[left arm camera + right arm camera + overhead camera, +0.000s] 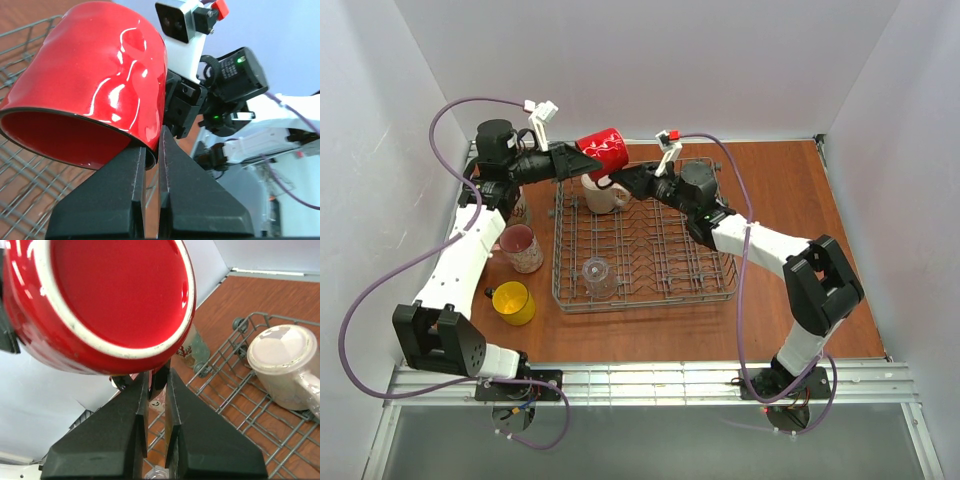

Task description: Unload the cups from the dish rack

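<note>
White walls enclosed a brown wooden tabletop (790, 200) carrying a grey wire dish rack (650, 303). Above its far-left corner hung a glossy red ceramic mug (603, 150), caught between both arms. The left gripper (152, 150) had its jaws clamped on the rim wall. The right gripper (156, 377) was pinched nearly closed on what seemed to be the handle, though that view was cramped.

I judged this a handover. Next, one gripper needed to let go so the other could carry the mug to the table.

A cream ceramic mug (603, 193) and a small clear glass (598, 277) sat in the rack. A pink mug (522, 247) and a yellow mug (512, 302) stood outside it.
</note>
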Controlling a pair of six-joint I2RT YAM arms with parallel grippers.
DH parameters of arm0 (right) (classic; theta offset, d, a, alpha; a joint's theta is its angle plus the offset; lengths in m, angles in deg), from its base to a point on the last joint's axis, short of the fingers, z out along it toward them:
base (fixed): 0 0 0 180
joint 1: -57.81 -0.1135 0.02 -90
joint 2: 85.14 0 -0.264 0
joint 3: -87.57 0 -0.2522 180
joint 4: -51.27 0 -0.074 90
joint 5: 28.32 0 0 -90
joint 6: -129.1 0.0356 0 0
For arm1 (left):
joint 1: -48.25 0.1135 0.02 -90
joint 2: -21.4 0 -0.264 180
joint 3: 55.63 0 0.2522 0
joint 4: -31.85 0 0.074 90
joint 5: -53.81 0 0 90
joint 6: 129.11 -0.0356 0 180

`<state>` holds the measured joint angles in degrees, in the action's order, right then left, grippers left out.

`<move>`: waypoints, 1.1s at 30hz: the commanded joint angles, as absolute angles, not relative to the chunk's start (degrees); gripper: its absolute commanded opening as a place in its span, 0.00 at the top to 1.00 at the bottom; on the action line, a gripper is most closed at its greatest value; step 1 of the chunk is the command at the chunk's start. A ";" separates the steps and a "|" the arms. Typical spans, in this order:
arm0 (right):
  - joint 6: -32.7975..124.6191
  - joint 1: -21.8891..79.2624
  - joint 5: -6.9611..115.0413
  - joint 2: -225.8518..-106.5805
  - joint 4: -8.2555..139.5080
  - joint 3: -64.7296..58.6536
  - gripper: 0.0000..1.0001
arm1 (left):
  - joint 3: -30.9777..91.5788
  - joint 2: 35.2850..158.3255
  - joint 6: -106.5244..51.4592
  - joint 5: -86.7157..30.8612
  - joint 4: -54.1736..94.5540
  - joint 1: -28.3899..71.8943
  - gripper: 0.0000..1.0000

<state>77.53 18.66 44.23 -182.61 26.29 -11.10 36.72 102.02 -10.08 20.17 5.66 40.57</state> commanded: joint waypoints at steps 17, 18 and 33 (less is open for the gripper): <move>73.38 16.94 40.15 -182.61 18.27 -12.05 0.59 | 43.47 90.14 -57.02 -20.44 -31.03 41.57 1.00; 72.94 16.94 40.23 -181.91 18.27 -12.57 0.58 | 44.08 89.43 -58.87 -22.37 -32.18 41.57 1.00; 68.45 15.89 40.15 -178.83 18.36 -15.83 0.58 | 40.93 86.44 -71.81 -55.07 -61.81 41.66 1.00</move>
